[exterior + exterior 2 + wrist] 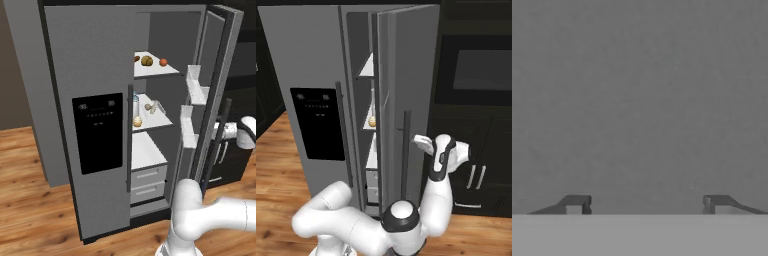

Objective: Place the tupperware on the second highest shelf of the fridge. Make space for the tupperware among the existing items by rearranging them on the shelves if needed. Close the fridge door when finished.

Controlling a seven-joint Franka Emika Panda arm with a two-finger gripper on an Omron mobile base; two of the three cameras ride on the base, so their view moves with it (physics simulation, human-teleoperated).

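- We see the fridge [90, 125] with its fridge door [408, 100] swung partly open; the door with the black dispenser panel [97, 132] is shut.
- Inside the fridge, the top shelf carries a brown fruit [146, 61] and an orange fruit [163, 62], with a smaller dark item at the shelf's left end, half hidden by the shut door's edge.
- The shelf [155, 120] just below holds a slim clear bottle [135, 104], a yellowish ball [137, 121] near its front left, and a small pale item [152, 106] further back that we cannot make out clearly.
- A third, lower shelf inside the fridge looks bare, with two white drawer fronts [147, 182] beneath it.
- White bins [192, 102] line the inner face of the fridge door.
- Our gripper [646, 202] sits on the outer side of the fridge door, close to its long vertical bar handle [404, 150]; the fingertips [577, 201] stand spread wide apart, pinching nothing, facing the flat grey door surface.
- Dark cabinets [476, 150] stand just to the right of the fridge door.
- We cannot tell where the tupperware is.
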